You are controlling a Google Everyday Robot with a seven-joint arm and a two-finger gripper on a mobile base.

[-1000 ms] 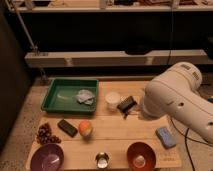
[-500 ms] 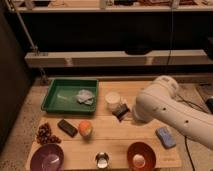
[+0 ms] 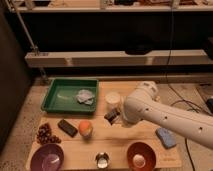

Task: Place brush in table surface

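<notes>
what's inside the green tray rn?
One crumpled grey-blue item lies in the green tray, by its right wall; anything under it is covered. The gripper is outside the tray, over the table surface, beside the white cup.

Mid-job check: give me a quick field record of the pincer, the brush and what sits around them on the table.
pincer: at the arm's end, just in front of the white cup, over the table surface
brush: dark block at the pincer; grip and contact with the wood unclear
left of brush: orange ball, long black block
green tray: back left, crumpled item inside
front edge: purple bowl, orange bowl
right: blue sponge
</notes>
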